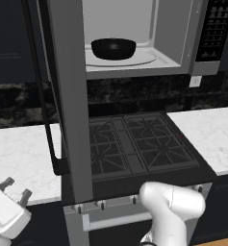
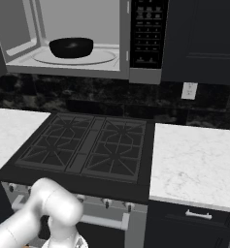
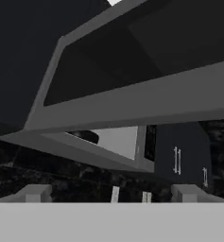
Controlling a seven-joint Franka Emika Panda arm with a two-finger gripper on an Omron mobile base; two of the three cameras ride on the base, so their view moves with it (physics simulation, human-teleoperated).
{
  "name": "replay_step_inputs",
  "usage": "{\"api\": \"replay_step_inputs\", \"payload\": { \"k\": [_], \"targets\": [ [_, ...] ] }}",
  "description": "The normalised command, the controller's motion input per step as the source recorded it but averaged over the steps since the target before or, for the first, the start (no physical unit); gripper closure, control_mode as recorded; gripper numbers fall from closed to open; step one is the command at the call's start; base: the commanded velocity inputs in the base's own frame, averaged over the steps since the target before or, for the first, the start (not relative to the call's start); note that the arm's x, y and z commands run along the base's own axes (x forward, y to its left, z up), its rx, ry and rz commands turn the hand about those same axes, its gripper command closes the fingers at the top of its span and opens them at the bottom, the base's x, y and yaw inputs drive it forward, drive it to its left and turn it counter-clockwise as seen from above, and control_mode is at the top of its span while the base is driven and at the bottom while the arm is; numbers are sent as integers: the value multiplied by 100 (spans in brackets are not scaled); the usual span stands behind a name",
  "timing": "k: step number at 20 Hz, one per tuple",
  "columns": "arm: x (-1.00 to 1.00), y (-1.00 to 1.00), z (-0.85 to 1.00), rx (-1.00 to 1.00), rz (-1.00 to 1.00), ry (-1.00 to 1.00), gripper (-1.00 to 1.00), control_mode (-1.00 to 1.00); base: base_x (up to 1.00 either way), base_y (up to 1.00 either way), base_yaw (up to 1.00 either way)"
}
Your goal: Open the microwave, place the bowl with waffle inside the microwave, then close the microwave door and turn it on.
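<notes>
Bowl (image 1: 113, 48) sat on the turntable inside the microwave (image 1: 149, 65); waffle not discernible. Microwave door (image 1: 69, 101) stood swung wide. Button panel (image 2: 148, 32) right of the cavity, labels unreadable. Stove (image 2: 87, 147) below the microwave. Gripper (image 1: 9, 211), low left of the door, released, holding nothing.

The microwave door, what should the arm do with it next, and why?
Probably swing the tool in behind the open microwave door and start pushing it shut. The bowl already sits on the turntable inside the microwave, the door stands wide open over the stove, and the tool is open, holding nothing, low at the door's left.
</notes>
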Motion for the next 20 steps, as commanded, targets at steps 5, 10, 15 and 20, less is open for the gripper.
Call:
{"api": "replay_step_inputs", "payload": {
  "k": [5, 10, 15, 20],
  "targets": [
    [-21, 23, 27, -7, -17, -10, -100, -100, 0, 0, 0],
    [0, -1, 21, -1, -21, -6, -100, -100, 0, 0, 0],
    [-3, -22, 4, 0, -22, -3, -100, -100, 0, 0, 0],
    [-2, -41, 0, 0, -16, -8, -100, -100, 0, 0, 0]
  ]
}}
